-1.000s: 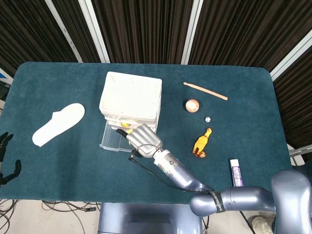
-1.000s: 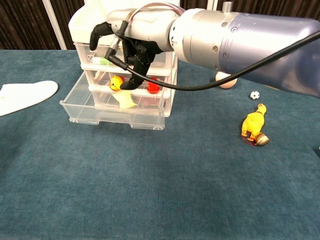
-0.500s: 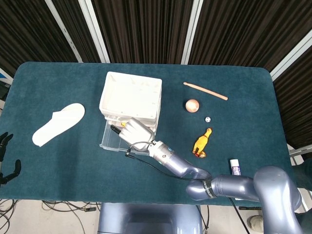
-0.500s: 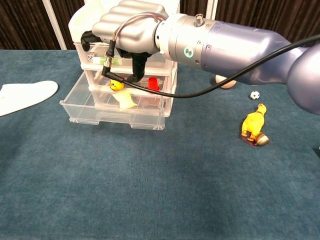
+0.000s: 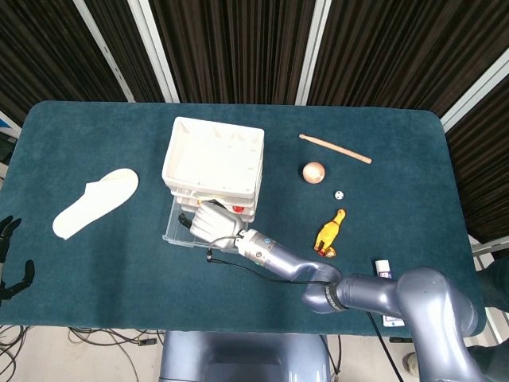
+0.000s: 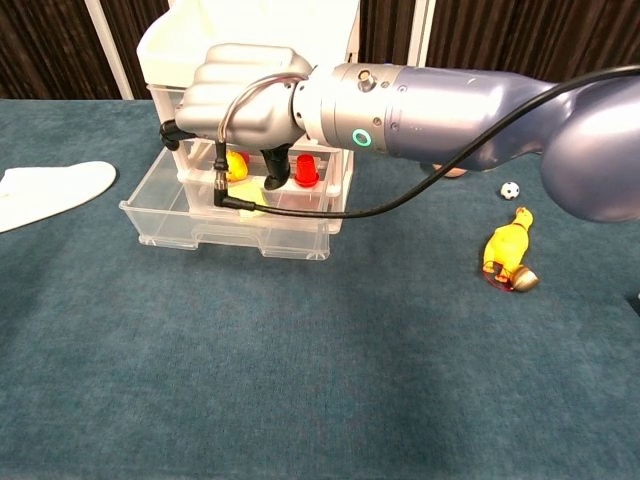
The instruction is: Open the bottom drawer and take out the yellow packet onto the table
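The white drawer cabinet [image 5: 213, 159] stands at the table's left-middle, and its clear bottom drawer [image 6: 220, 225] is pulled out toward me. My right hand [image 6: 245, 95] hangs low over the open drawer [image 5: 176, 231], fingers [image 6: 272, 170] pointing left, nearly level. Under those fingers most of the yellow packet [image 6: 264, 189] shows, and whether they grip it is hidden. Behind the hand, a yellow round toy [image 6: 237, 163] and a red piece [image 6: 305, 170] sit in the middle drawer. The dark fingers of my left hand [image 5: 12, 255] show spread and holding nothing at the head view's left edge.
A white slipper [image 5: 95, 201] lies left of the cabinet. Right of it are a rubber chicken [image 5: 328, 233], a small ball [image 5: 338, 194], a tan ball [image 5: 313, 171], a wooden stick [image 5: 334, 148] and a purple-white tube [image 5: 383, 274]. My right forearm [image 5: 294, 270] crosses the front.
My right hand has moved left and down over the open drawer, and it now leaves most of the yellow packet in view. The left hand has stayed put.
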Controlling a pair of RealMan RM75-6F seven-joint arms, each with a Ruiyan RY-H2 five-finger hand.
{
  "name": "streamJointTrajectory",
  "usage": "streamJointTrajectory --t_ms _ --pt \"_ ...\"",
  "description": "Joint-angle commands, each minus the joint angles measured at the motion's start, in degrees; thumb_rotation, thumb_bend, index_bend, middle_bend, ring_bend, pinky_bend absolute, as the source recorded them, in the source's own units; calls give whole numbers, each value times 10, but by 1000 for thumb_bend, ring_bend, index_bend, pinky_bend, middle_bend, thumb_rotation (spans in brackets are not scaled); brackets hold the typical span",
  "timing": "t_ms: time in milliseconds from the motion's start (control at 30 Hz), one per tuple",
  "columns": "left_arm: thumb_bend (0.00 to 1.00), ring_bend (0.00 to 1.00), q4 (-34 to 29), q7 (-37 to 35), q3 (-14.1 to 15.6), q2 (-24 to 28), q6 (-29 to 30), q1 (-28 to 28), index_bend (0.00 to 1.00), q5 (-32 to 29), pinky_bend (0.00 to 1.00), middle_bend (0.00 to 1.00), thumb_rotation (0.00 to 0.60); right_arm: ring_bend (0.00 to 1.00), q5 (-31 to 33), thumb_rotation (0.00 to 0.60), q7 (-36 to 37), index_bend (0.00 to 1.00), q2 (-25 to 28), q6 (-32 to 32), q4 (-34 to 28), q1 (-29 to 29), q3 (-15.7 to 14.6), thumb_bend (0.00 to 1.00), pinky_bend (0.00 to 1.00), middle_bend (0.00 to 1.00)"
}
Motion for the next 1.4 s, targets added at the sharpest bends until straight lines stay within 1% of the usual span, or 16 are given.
streamJointTrajectory --t_ms 33,133,267,333,700,800,967,1400 --pt "514 0 -1 0 0 0 -1 0 31 -1 0 0 600 1000 -1 600 -17 222 1 -10 7 7 -2 193 1000 1000" --pt "514 0 -1 -1 0 1 -2 -1 31 -2 0 0 600 1000 4 600 -37 222 3 -21 9 11 -4 168 1000 1000" --pt "514 0 -2 -1 0 2 -3 -1 31 -2 0 0 600 1000 16 600 -63 222 6 -35 4 15 -6 106 1000 1000" --pt "514 0 -2 -2 0 2 -3 -1 31 -2 0 0 600 1000 13 600 -78 222 5 -32 5 17 -7 103 1000 1000" --pt "514 0 -4 -2 0 2 -4 -1 30 -3 0 0 600 1000 10 600 -104 230 2 -55 16 32 -17 104 1000 1000" --pt "514 0 -3 -2 0 2 -3 -1 30 -3 0 0 600 1000 11 600 -105 257 0 -61 19 34 -18 106 1000 1000" --pt "514 0 -3 -2 -1 2 -1 0 30 -3 0 0 600 1000 13 600 -100 258 -4 -72 27 39 -20 107 1000 1000" --pt "514 0 -3 -2 -1 2 -2 0 30 -3 0 0 600 1000 16 600 -69 306 -15 -92 47 48 -23 194 1000 1000"
